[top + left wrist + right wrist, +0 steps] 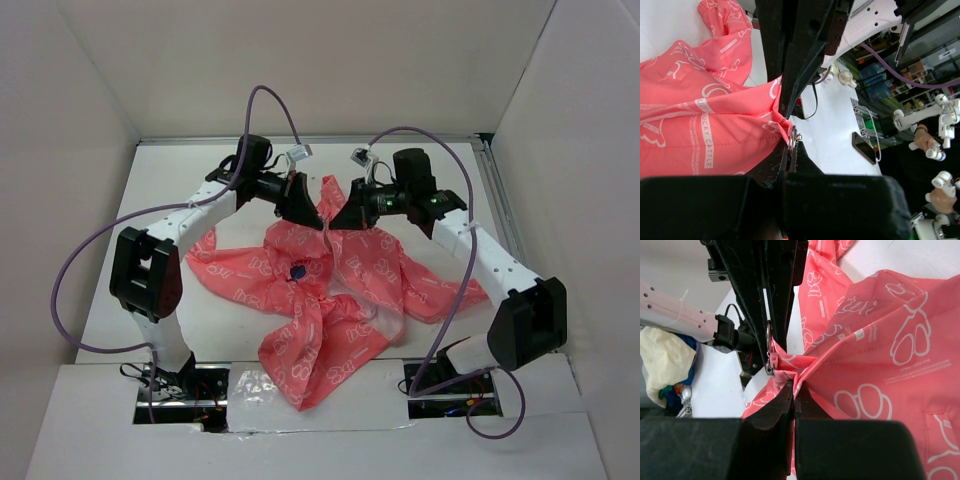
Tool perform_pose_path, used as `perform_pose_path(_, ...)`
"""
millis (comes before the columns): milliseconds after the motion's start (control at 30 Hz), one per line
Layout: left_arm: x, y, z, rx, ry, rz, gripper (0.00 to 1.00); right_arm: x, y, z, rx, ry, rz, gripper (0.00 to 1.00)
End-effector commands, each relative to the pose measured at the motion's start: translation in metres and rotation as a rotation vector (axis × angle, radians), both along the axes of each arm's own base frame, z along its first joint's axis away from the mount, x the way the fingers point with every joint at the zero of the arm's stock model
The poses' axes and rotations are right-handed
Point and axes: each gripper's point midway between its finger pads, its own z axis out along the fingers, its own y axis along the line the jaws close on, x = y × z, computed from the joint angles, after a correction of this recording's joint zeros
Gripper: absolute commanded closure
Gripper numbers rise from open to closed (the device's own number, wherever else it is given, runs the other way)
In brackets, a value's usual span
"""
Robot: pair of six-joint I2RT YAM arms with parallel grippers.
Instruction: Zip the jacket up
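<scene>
Left gripper [305, 212]: clamps zip pull at jacket [300, 275] edge. Right gripper [343, 218]: clamps bunched jacket edge, tips nearly touching. Remaining fabric: sprawls crumpled on table [170, 190].

Thin, matt, creased cloth jacket [345, 330]
</scene>
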Motion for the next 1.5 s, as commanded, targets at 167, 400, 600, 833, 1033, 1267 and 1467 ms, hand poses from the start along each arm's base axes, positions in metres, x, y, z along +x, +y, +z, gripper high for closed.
perform_pose_path(167, -0.001, -0.009, 0.005, 0.016, -0.025, 0.029, 1.00, -0.009, 0.004, 0.024, 0.038, -0.009, -0.012, 1.00)
perform_pose_path(400, -0.003, -0.006, 0.004, 0.040, -0.082, 0.064, 1.00, -0.003, -0.003, 0.024, -0.007, 0.031, -0.027, 1.00)
perform_pose_path(600, -0.005, -0.006, 0.008, 0.017, -0.079, 0.038, 1.00, 0.001, -0.006, 0.024, -0.022, 0.021, -0.057, 1.00)
perform_pose_path(833, -0.009, -0.005, 0.008, 0.000, -0.113, 0.032, 1.00, 0.008, -0.011, 0.019, -0.033, 0.070, -0.081, 1.00)
perform_pose_path(1033, -0.011, -0.005, 0.011, -0.022, -0.164, 0.039, 1.00, -0.002, -0.006, 0.017, -0.017, 0.136, -0.005, 1.00)
perform_pose_path(1267, -0.004, -0.006, 0.019, -0.027, -0.219, 0.088, 1.00, 0.001, -0.010, 0.010, -0.017, 0.200, -0.048, 1.00)
perform_pose_path(1467, -0.001, -0.008, 0.012, -0.001, -0.205, 0.113, 1.00, 0.002, -0.005, 0.033, 0.107, 0.267, -0.034, 1.00)
